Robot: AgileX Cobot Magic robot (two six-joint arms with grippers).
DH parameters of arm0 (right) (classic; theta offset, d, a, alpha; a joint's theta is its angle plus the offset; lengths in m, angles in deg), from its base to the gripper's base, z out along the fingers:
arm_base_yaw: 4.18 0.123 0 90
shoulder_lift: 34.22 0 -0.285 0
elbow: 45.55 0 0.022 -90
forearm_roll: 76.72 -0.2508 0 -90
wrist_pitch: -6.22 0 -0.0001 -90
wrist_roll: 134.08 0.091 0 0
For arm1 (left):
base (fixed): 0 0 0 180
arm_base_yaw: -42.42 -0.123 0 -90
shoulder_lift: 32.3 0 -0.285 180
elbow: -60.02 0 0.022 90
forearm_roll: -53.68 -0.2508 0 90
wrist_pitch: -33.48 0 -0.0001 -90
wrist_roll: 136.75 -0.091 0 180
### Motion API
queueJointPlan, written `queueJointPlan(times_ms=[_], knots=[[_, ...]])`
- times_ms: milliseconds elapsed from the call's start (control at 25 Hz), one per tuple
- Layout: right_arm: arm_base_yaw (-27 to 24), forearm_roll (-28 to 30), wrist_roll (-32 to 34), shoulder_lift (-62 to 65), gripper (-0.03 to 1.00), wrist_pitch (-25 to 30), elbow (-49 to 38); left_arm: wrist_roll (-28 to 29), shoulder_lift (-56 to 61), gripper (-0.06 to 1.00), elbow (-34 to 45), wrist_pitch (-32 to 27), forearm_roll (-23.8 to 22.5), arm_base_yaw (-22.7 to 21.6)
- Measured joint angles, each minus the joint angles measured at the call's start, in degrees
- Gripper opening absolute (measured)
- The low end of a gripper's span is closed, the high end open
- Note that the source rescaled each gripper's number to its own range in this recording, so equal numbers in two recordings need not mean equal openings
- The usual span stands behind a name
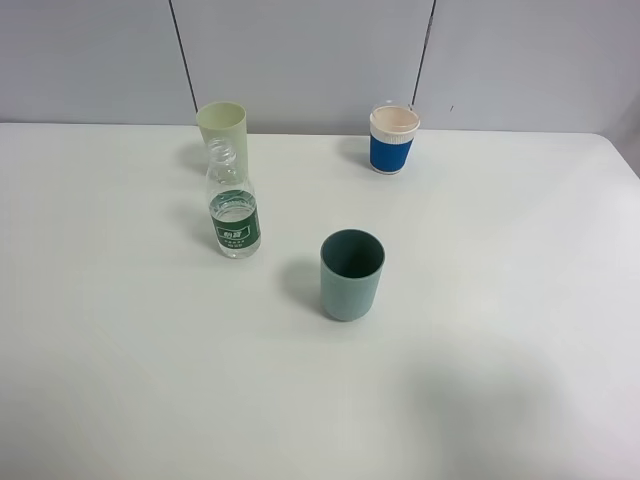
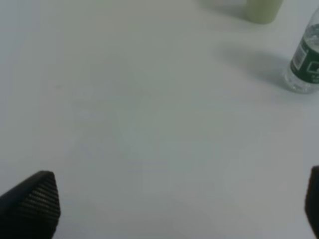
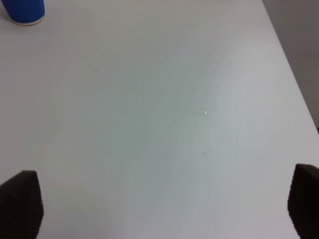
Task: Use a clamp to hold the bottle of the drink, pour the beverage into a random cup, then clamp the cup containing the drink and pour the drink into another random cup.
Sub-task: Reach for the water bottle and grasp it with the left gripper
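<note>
A clear uncapped bottle [image 1: 233, 205] with a green label and some water stands on the white table [image 1: 120, 330], left of centre. It also shows in the left wrist view [image 2: 305, 64]. A pale green cup [image 1: 223, 135] stands just behind it, seen too in the left wrist view [image 2: 263, 10]. A teal cup [image 1: 351, 274] stands at the middle. A blue-and-white paper cup [image 1: 393, 139] stands at the back right; its base shows in the right wrist view [image 3: 24, 12]. My left gripper [image 2: 182, 206] and right gripper [image 3: 167, 204] are open, empty and outside the exterior high view.
The table's right edge [image 3: 294, 74] runs along the right wrist view, with dark floor beyond. A grey panelled wall [image 1: 320, 60] stands behind the table.
</note>
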Motion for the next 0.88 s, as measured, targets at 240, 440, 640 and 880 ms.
queueJointPlan(times_ms=[240, 440, 640, 880], knots=[[0.0, 0.0, 0.0, 0.0, 1.00, 0.0, 0.0, 0.0, 0.0, 1.00, 0.0, 0.0, 0.0, 0.0], [0.0, 0.0, 0.0, 0.0, 1.00, 0.0, 0.0, 0.0, 0.0, 1.00, 0.0, 0.0, 0.0, 0.0], [0.0, 0.0, 0.0, 0.0, 1.00, 0.0, 0.0, 0.0, 0.0, 1.00, 0.0, 0.0, 0.0, 0.0], [0.0, 0.0, 0.0, 0.0, 1.00, 0.0, 0.0, 0.0, 0.0, 1.00, 0.0, 0.0, 0.0, 0.0]])
